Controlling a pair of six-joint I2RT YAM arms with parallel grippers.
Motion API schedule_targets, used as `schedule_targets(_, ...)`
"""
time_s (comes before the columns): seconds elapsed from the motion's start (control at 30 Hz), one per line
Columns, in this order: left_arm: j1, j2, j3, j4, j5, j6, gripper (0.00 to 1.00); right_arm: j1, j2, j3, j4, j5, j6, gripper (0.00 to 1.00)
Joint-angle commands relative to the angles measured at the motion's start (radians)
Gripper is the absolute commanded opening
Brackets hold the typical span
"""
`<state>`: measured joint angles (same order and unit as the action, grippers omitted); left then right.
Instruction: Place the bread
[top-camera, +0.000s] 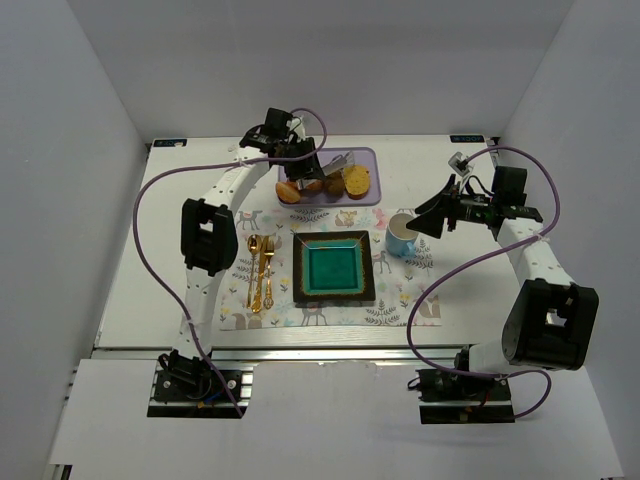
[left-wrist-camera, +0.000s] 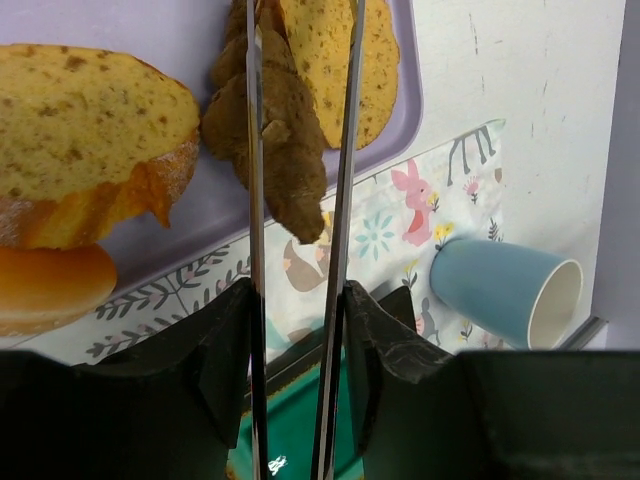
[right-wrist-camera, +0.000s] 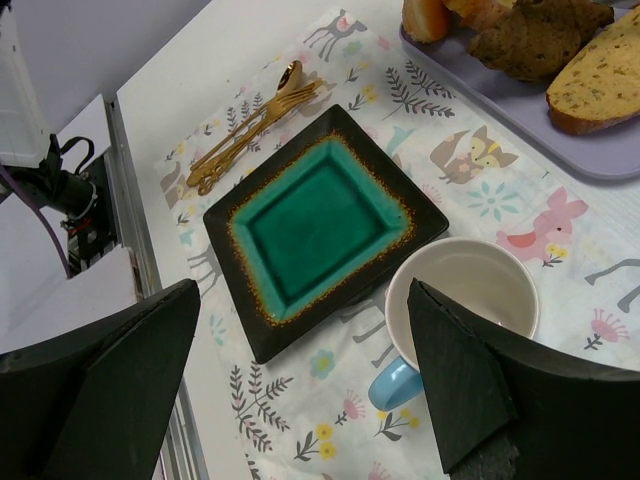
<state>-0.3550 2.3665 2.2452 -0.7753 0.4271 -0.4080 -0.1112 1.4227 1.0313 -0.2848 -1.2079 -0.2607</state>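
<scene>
The bread (top-camera: 357, 181), a flat golden-yellow slice with a brown crust, lies at the right end of the lavender tray (top-camera: 371, 158). It also shows in the left wrist view (left-wrist-camera: 378, 60) and the right wrist view (right-wrist-camera: 602, 82). My left gripper (top-camera: 300, 160) (left-wrist-camera: 297, 300) is shut on metal tongs (left-wrist-camera: 345, 180) over the tray. The tong blades run either side of a dark brown bun (left-wrist-camera: 290, 140) toward the slice; their tips are out of view. My right gripper (top-camera: 425, 222) (right-wrist-camera: 305, 290) is open and empty above the blue cup. The square green plate (top-camera: 300, 272) (right-wrist-camera: 220, 213) holds nothing.
A blue cup (top-camera: 402, 236) (left-wrist-camera: 500, 290) (right-wrist-camera: 460, 290) stands right of the plate on the patterned placemat (top-camera: 400, 300). Gold cutlery (top-camera: 260, 270) (right-wrist-camera: 250, 120) lies left of the plate. An orange-and-white roll (top-camera: 288, 190) (left-wrist-camera: 50, 285) sits at the tray's left end.
</scene>
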Motion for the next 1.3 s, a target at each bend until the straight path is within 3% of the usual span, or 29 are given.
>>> schedule_targets(0.0,-0.001,0.019,0.040,0.019,0.075,0.009,0.48,-0.007,-0.027,-0.007,0.024,-0.025,0.009,0.89)
schedule_targets(0.5,-0.001,0.025,0.047,-0.013,0.064,0.032,0.46,-0.008,-0.030,-0.016,0.038,-0.028,0.021,0.89)
schedule_targets(0.93,0.005,-0.165,-0.044,0.223,-0.011,-0.064,0.47,-0.010,-0.033,-0.020,0.038,-0.033,0.026,0.89)
schedule_targets(1.27,0.004,-0.188,-0.041,0.102,0.024,-0.055,0.46,-0.008,-0.033,-0.019,0.035,-0.038,0.029,0.89)
